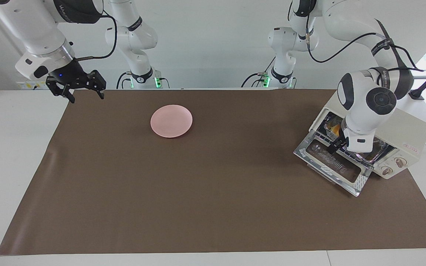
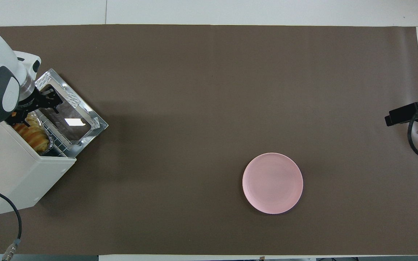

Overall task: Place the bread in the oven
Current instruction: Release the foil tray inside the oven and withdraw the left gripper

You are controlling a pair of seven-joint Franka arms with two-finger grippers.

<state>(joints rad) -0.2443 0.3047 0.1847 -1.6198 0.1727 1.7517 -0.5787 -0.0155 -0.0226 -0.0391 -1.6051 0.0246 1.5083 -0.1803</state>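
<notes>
Bread [image 2: 35, 136] lies on foil tray [image 2: 50, 145] inside open oven [image 2: 24, 174]. Left pincer [image 1: 337, 145] at oven mouth, open, empty. Right pincer [image 1: 83, 92] waits, spread, empty. Loaf likely light, soft; hold sides gently.

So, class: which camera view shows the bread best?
The overhead view: the bread lies exposed on foil inside the open oven. In the facing view the left arm hides most of it, leaving an orange sliver.

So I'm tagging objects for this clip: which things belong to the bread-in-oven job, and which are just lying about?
Job:
bread, on foil tray inside the oven
door, open
left gripper, at the oven mouth

Lying about:
pink plate, bare
right gripper, waiting
</notes>
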